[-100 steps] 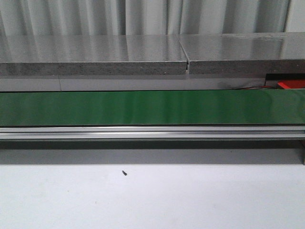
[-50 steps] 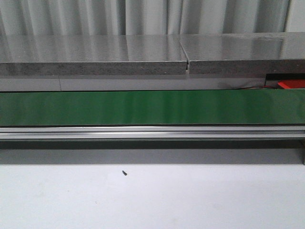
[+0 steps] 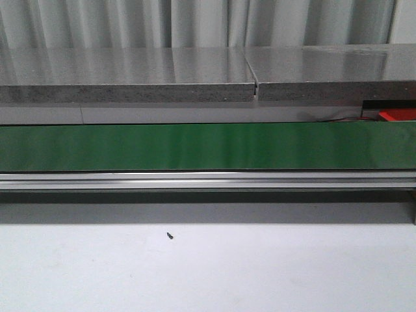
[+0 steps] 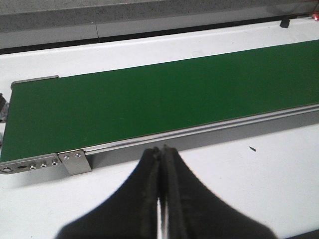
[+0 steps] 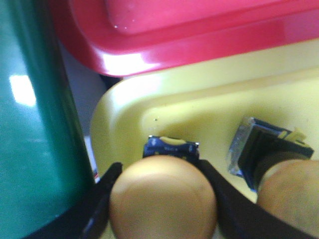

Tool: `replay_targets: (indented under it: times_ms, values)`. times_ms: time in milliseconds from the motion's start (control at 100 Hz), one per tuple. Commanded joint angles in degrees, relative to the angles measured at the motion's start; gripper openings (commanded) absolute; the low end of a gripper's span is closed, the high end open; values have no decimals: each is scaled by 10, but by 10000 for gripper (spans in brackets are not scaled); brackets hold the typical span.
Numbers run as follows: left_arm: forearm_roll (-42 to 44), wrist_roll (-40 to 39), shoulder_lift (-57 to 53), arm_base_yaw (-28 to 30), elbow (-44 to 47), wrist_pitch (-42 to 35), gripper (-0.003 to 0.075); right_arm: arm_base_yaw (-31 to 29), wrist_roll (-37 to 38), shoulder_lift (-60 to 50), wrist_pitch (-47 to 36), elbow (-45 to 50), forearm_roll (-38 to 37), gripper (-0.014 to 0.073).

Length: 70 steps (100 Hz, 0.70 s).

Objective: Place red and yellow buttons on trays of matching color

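Note:
In the right wrist view my right gripper [image 5: 159,168] is shut on a yellow button [image 5: 162,201], one black finger on each side of its dome. The button's dark blue base [image 5: 172,148] rests in or just over the yellow tray [image 5: 199,99]. A second yellow button [image 5: 291,194] with a dark base lies in the same tray beside it. The red tray [image 5: 199,35] adjoins the yellow one; no red button shows. My left gripper [image 4: 162,149] is shut and empty over the white table, just short of the conveyor's rail. Neither gripper appears in the front view.
The green conveyor belt [image 3: 195,146] runs across the table with a metal rail [image 3: 195,180] along its near side; its end bracket [image 4: 75,160] is near my left gripper. The belt [image 5: 30,124] borders the yellow tray. A small dark speck [image 3: 169,236] lies on the white table.

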Motion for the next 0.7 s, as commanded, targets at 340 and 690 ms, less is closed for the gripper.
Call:
replay_targets:
  times_ms: [340, 690]
  values:
    - [-6, -5, 2, -5, -15, -41, -19, -4, -1, -25, -12, -16, 7, 426]
    - [-6, -5, 2, -5, -15, -41, -19, -4, -1, -37, -12, -16, 8, 426]
